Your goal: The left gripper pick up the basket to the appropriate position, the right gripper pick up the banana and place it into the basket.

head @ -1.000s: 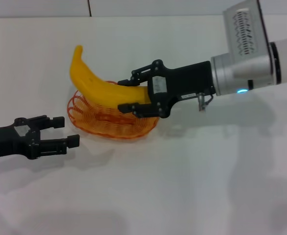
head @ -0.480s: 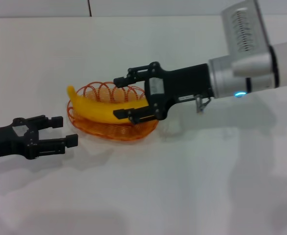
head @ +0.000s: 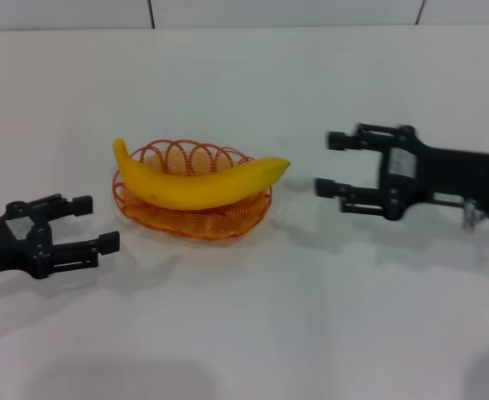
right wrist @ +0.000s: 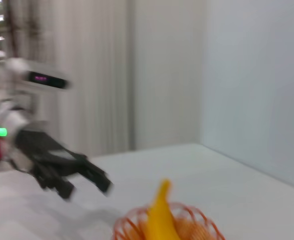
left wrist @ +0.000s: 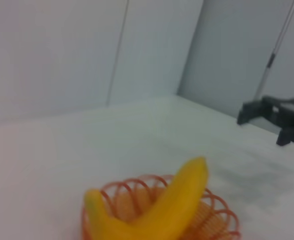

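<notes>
The yellow banana (head: 196, 182) lies across the orange wire basket (head: 187, 218), its ends over the rim. The basket stands on the white table left of centre. My right gripper (head: 326, 163) is open and empty, well to the right of the basket, fingers pointing at it. My left gripper (head: 96, 223) is open and empty, just left of the basket and a little nearer, not touching it. The left wrist view shows the banana (left wrist: 157, 215), the basket (left wrist: 214, 215) and the right gripper (left wrist: 264, 122) far off. The right wrist view shows the banana (right wrist: 159, 217), the basket (right wrist: 129, 225) and the left gripper (right wrist: 84, 182).
The white table (head: 252, 317) runs wide in front of and between the arms. A white wall with vertical seams (head: 152, 12) stands behind the table's far edge.
The right gripper lowered the banana into the basket, let it go, and drew back far to the right. The left gripper moved back a little to the left.
</notes>
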